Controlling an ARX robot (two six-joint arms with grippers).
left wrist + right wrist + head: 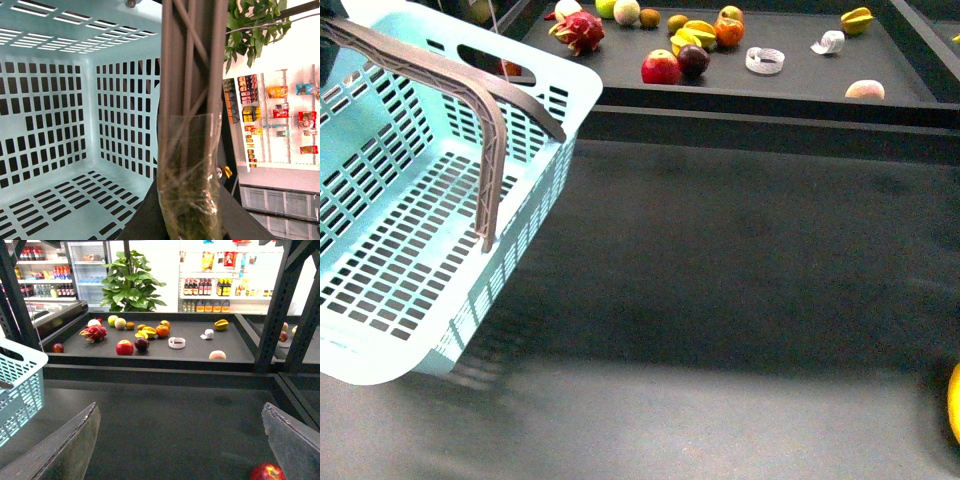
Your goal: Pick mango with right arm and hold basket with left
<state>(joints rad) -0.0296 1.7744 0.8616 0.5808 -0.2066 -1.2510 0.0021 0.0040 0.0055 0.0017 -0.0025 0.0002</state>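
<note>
Clamped in the left gripper [189,195]: the handle [492,170] of the basket [410,250], hung tilted over the table [720,300], open side turned toward the right gripper [180,450], presumably to receive fruit. Spread wide and empty, that one, held high over the table. Likely the mango [954,402]: a yellow sliver at the front view's edge (nowhere ahead of the right gripper, so probably off to its side). Just beside that gripper, a red apple [267,473], best ignored.
</note>
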